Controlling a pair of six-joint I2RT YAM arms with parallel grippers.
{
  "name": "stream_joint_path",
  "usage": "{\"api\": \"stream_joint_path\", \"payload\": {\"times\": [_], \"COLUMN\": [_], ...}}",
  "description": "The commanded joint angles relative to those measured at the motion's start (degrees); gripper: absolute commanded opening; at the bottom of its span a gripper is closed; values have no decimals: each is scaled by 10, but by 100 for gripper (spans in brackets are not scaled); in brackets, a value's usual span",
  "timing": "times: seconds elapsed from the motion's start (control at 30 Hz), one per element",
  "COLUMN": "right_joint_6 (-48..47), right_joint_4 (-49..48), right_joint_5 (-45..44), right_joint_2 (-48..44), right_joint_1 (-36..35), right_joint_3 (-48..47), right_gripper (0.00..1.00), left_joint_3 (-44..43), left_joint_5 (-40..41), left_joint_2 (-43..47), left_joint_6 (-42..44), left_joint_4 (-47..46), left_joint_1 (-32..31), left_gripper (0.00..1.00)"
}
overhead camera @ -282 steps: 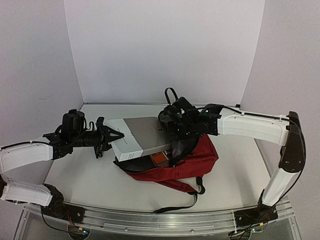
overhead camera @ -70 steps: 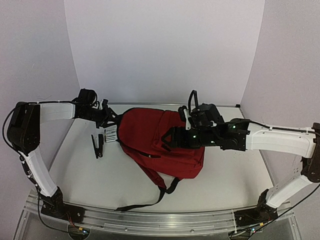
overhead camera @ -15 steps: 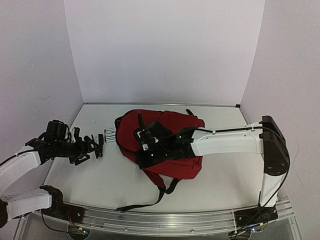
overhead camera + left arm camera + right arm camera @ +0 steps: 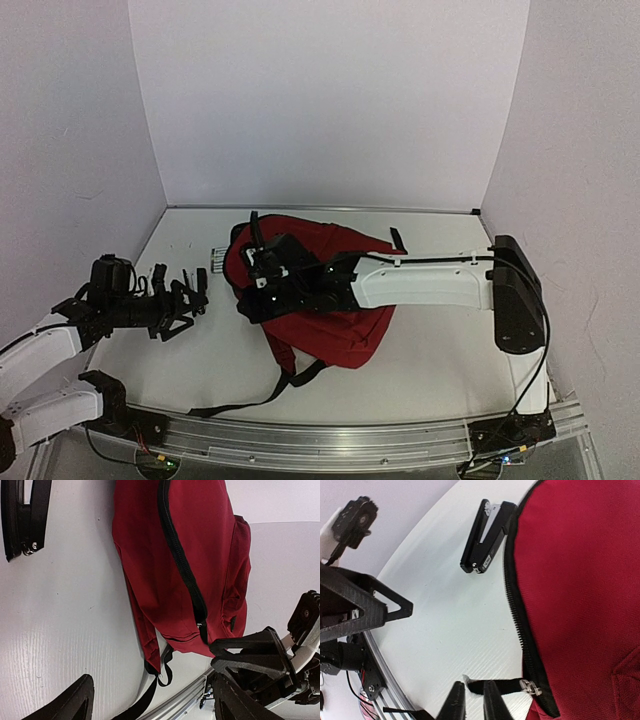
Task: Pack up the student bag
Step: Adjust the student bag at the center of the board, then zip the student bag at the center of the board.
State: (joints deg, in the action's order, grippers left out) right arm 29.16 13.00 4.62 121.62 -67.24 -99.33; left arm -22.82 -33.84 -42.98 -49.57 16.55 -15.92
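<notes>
The student bag point(image 4: 345, 330) lies flat at mid-table, a red backpack point(image 4: 215, 555) with its black zipper point(image 4: 512, 590) run shut down to the slider point(image 4: 532, 687). My right gripper point(image 4: 247, 308) reaches across to the bag's left edge. In the right wrist view the jaws of the right gripper point(image 4: 472, 687) stand slightly apart, with the tip of the black zipper pull point(image 4: 505, 686) lying in the gap. My left gripper point(image 4: 185, 298) hovers left of the bag over bare table, and the left gripper point(image 4: 160, 680) is wide open and holds nothing.
A black stapler point(image 4: 485, 537) lies a little left of the bag, also seen ahead of the left gripper point(image 4: 20, 520). A small white striped item point(image 4: 215, 256) rests behind it. A black shoulder strap point(image 4: 250, 400) trails toward the metal front rail point(image 4: 300, 440).
The right gripper has slid left along the bag's edge, the bag has shifted with it, and its jaws have parted a little. The left gripper has barely moved.
</notes>
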Motion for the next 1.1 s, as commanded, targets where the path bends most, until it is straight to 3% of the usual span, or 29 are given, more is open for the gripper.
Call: {"api": "stream_joint_path", "payload": {"times": [0.0,0.13,0.47,0.7,0.77,0.87,1.07], "right_joint_6": [-21,-20,35,53,56,62,70], "right_joint_4": [-33,-33,-32,-32,-32,-33,-33], "right_joint_5": [21,-3,-123,-151,-151,-150,-149], "right_joint_2": [-38,-85,-209,-265,-271,-277,-283], "right_joint_1": [-9,-8,-4,20,25,30,31], "right_joint_3": [9,64,161,215,225,236,249], "right_gripper": [25,39,59,65,66,66,66], "left_joint_3": [14,8,-60,-112,-127,-148,-158], "left_joint_5": [-16,-5,26,42,72,110,128], "left_joint_2": [-19,-54,-168,-232,-243,-262,-296], "left_joint_6": [-32,-33,-1,10,22,22,-5], "left_joint_4": [-78,-120,-162,-181,-155,-118,-133], "left_joint_1": [-24,-59,-132,-165,-175,-176,-176], "left_gripper": [82,82,84,86,84,72,58]}}
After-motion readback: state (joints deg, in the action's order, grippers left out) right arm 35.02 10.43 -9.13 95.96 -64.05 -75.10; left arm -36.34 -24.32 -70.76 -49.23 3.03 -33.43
